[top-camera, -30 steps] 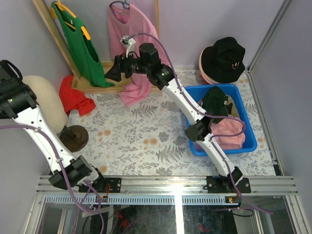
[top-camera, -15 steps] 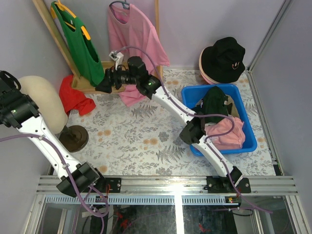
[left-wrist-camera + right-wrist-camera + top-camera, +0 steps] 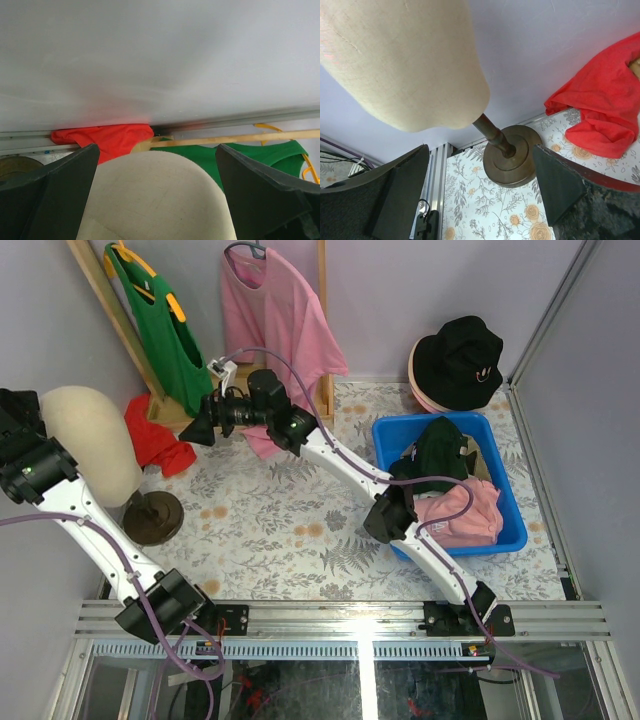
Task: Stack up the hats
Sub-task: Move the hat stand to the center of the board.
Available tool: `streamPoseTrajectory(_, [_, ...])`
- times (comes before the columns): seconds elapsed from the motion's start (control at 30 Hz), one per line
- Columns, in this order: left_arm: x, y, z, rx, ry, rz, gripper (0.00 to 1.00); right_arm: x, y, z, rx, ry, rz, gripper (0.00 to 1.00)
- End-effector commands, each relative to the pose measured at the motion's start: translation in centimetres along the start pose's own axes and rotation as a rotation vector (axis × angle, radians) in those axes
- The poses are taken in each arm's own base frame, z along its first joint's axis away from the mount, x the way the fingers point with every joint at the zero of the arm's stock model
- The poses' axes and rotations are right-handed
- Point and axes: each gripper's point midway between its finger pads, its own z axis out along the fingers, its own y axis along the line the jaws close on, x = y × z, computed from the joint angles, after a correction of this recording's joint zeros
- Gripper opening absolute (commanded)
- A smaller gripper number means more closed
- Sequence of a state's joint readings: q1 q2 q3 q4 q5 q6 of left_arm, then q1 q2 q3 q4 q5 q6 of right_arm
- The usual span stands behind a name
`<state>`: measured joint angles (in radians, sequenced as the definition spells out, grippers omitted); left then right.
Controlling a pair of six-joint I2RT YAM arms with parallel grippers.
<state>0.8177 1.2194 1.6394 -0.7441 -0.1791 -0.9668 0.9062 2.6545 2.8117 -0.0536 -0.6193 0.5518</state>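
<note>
A black bucket hat [image 3: 463, 358] lies on a pink hat [image 3: 418, 390] at the back right. In the blue bin [image 3: 505, 540] are a dark green cap [image 3: 440, 452] and a pink cap [image 3: 465, 515]. My right gripper [image 3: 195, 426] is stretched to the far left, away from all the hats. It is open and empty, and in the right wrist view the right gripper [image 3: 479, 150] faces the mannequin stand. My left gripper [image 3: 156, 150] is open, its fingers either side of the cream mannequin head [image 3: 155, 200] without gripping it.
The mannequin head [image 3: 90, 440] stands on a round brown base [image 3: 152, 518] at the left wall. A red cloth [image 3: 155, 440] lies beside it. Green T-shirt [image 3: 165, 330] and pink T-shirt [image 3: 280, 330] hang on a wooden rack behind.
My right arm has swung left from the pink T-shirt towards the red cloth and mannequin head, its jaws widening a little. The left arm has barely shifted.
</note>
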Motion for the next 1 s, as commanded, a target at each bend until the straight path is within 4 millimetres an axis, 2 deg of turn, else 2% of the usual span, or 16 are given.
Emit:
streamPoseTrajectory(0.0, [6.0,5.0,0.9,-0.124,0.246,0.106,0.98,-3.7,5.3,0.0,-0.1,-0.088,-0.069,0.91])
streamPoseTrajectory(0.2, [8.1,4.7,0.9,-0.064,0.345,0.099,0.95,-3.6,6.5,0.7,-0.109,-0.104,-0.08,0.92])
streamPoseTrajectory(0.37, [9.6,4.4,1.0,-0.034,0.417,0.095,0.94,-4.2,6.5,0.7,-0.093,-0.129,-0.091,0.93])
streamPoseTrajectory(0.5, [9.8,4.5,1.1,-0.029,0.425,0.099,0.93,-4.5,6.4,0.7,-0.086,-0.141,-0.096,0.94])
streamPoseTrajectory(0.7, [11.1,4.2,1.1,0.021,0.483,0.087,0.92,-4.5,6.3,0.7,-0.077,-0.142,-0.111,0.94])
streamPoseTrajectory(0.97, [13.3,3.2,0.7,0.113,0.598,0.059,0.88,-5.9,5.9,0.2,-0.028,-0.171,-0.147,0.93])
